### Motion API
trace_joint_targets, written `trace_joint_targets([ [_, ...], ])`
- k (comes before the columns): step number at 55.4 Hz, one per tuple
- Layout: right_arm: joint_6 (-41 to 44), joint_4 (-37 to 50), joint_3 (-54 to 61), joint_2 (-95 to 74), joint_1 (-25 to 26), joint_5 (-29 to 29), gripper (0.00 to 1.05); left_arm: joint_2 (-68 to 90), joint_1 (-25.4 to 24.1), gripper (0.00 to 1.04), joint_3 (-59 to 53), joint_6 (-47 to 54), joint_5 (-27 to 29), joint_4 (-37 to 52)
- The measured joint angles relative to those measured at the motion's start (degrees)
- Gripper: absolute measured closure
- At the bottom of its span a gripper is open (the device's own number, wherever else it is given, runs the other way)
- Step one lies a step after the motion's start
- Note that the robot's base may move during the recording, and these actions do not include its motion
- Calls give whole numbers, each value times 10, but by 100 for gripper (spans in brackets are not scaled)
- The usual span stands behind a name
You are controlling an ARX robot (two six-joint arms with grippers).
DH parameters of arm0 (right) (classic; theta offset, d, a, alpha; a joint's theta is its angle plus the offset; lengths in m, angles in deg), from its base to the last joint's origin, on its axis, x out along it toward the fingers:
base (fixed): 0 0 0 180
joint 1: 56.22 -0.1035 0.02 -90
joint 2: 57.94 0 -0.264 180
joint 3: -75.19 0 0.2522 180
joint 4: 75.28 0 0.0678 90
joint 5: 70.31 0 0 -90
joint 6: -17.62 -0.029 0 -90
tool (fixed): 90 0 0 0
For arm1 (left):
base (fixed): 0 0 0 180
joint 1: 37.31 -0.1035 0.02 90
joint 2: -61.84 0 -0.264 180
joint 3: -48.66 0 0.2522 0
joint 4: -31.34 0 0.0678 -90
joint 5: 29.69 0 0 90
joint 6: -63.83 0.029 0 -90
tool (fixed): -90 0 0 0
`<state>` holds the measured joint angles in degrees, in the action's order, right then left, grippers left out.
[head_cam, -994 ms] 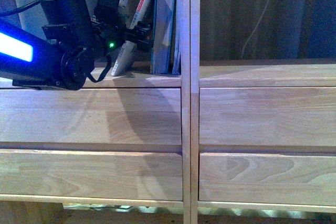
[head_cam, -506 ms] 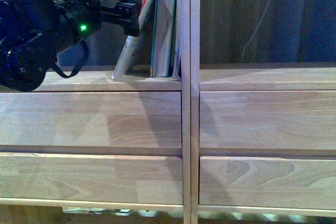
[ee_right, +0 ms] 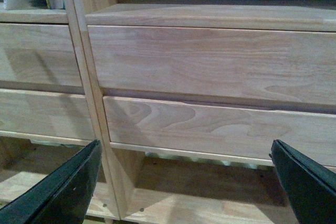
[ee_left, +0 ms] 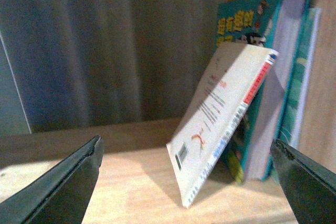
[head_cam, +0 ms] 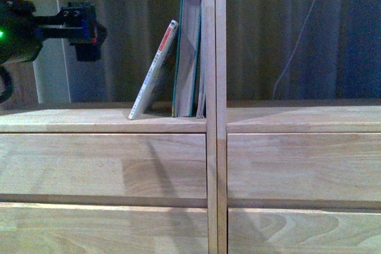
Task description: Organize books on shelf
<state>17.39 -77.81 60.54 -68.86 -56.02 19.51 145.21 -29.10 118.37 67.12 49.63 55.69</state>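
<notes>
I see the white paperback (head_cam: 154,71) leaning tilted against the upright teal books (head_cam: 189,55) in the shelf's (head_cam: 101,124) left compartment. My left gripper (head_cam: 80,25) hangs spread wide, holding nothing, apart from it; my right gripper (ee_right: 184,182) is spread too, facing the drawer fronts (ee_right: 210,61).

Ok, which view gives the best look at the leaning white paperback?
The left wrist view: the white paperback shows its cover, its red-marked spine and its lean against the teal books. The front view shows only its spine edge. The right wrist view catches a white corner, unclear.
</notes>
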Motion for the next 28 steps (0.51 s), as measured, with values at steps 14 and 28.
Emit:
trace_joint_targets([
  [14,0,0,0,0,0,0,7,-225,-24,51,-220,-28,167,-96],
  [28,0,0,0,0,0,0,7,-312,-59,102,-373,-32,116,-49],
])
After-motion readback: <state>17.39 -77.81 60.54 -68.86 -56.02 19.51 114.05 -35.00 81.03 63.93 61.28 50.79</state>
